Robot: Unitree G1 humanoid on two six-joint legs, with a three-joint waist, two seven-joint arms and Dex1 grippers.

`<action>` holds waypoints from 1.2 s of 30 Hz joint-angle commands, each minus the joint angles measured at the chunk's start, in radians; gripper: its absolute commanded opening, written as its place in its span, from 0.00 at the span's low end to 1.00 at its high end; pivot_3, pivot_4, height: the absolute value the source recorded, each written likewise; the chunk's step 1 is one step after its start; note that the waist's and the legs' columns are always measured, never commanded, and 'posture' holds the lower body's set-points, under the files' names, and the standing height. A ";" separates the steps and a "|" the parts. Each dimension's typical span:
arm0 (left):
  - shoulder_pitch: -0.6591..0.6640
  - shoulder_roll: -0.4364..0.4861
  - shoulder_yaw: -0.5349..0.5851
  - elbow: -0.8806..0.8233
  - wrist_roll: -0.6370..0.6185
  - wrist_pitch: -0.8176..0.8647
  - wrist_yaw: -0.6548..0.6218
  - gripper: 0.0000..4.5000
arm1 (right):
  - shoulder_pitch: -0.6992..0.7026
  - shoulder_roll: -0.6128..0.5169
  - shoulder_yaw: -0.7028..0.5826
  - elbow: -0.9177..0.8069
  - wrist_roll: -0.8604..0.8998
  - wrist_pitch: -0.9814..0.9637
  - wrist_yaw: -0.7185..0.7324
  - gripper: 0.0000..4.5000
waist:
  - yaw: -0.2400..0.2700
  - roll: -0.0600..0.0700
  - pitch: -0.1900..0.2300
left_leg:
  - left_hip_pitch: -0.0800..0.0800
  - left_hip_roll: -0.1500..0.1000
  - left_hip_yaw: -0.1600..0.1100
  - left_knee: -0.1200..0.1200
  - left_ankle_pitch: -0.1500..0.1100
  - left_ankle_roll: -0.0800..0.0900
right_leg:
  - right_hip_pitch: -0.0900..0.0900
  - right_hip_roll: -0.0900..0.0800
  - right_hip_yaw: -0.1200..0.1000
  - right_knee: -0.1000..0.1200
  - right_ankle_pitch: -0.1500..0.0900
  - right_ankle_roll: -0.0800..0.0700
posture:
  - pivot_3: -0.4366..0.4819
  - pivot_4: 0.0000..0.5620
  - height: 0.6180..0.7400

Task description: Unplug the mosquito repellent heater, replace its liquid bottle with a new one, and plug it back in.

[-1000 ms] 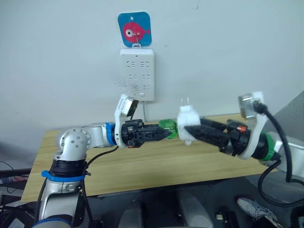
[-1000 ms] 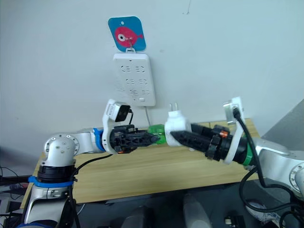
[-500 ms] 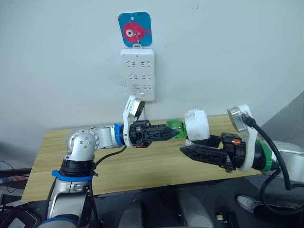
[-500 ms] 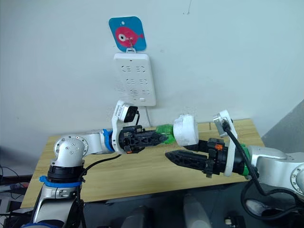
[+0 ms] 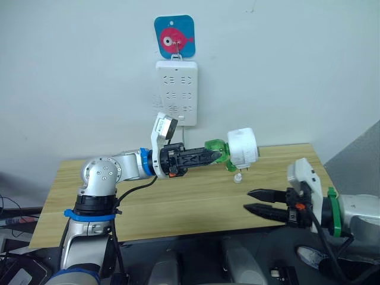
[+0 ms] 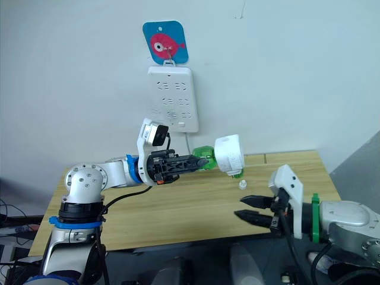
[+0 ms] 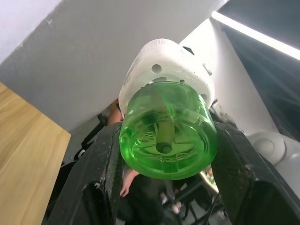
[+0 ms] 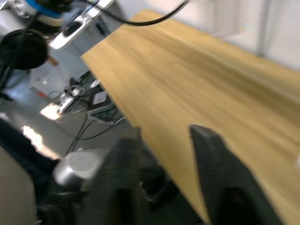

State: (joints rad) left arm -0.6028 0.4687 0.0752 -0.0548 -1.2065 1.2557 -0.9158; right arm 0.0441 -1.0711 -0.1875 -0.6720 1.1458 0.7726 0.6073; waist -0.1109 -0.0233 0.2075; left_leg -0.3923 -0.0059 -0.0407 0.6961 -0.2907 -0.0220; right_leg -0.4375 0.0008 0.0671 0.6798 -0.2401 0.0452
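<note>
Heater [image 5: 242, 148] with bottle [image 5: 215, 149] hangs above the table [image 5: 178, 202], below-right of the wall power strip [image 5: 177, 92].

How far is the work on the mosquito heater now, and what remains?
Done: the heater is off the power strip. A green bottle sits screwed into it, and a small white cap lies on the table.
In hand: the left gripper holds the bottle with the heater; the right gripper is open, apart from it.
Left: unscrewing this bottle, fitting the other one and plugging the heater back in.

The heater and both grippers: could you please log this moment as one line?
left gripper: shut on green bottle | heater: on the bottle, unplugged, above table | right gripper: open, empty
</note>
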 commanded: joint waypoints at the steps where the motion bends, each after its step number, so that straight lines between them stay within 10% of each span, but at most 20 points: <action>1: -0.027 0.028 -0.013 -0.009 -0.001 0.012 -0.067 0.52 | -0.082 0.023 0.006 0.060 -0.105 -0.065 0.079 0.02 | -0.002 0.000 0.000 | 0.000 0.000 0.000 0.000 0.000 0.000 | 0.000 0.000 0.000 0.000 0.000 0.000 | 0.27 0.27 0.94; 9: -0.024 0.039 -0.025 -0.014 -0.004 0.026 -0.090 0.52 | -0.372 0.148 0.145 0.045 -0.042 0.036 0.086 0.00 | -0.008 0.000 -0.002 | 0.000 0.001 -0.003 0.000 0.000 0.000 | 0.000 0.000 -0.001 0.001 0.003 -0.005 | 0.27 0.26 0.94; 26: 0.002 0.023 -0.056 -0.023 0.124 -0.086 -0.095 0.52 | -0.424 0.152 0.060 -0.013 0.377 0.137 -0.137 0.00 | -0.004 0.000 -0.002 | -0.002 -0.001 -0.006 0.000 0.000 0.000 | 0.000 -0.002 -0.002 0.001 0.003 -0.005 | 0.27 0.27 0.94; 36: 0.026 0.068 -0.121 -0.098 0.170 -0.116 -0.199 0.52 | -0.480 0.199 0.088 0.051 0.330 0.144 -0.235 0.00 | -0.003 0.000 -0.002 | -0.003 -0.001 -0.006 0.000 0.000 0.000 | 0.000 -0.002 -0.002 0.000 0.003 -0.005 | 0.27 0.27 0.94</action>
State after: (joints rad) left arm -0.5704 0.5308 -0.0542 -0.1003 -1.0121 1.1531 -1.0719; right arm -0.4179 -0.8724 -0.0948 -0.6242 1.4809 0.9211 0.3851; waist -0.1139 -0.0234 0.2058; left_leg -0.3950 -0.0065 -0.0466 0.6965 -0.2907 -0.0221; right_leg -0.4380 -0.0013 0.0654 0.6803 -0.2368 0.0402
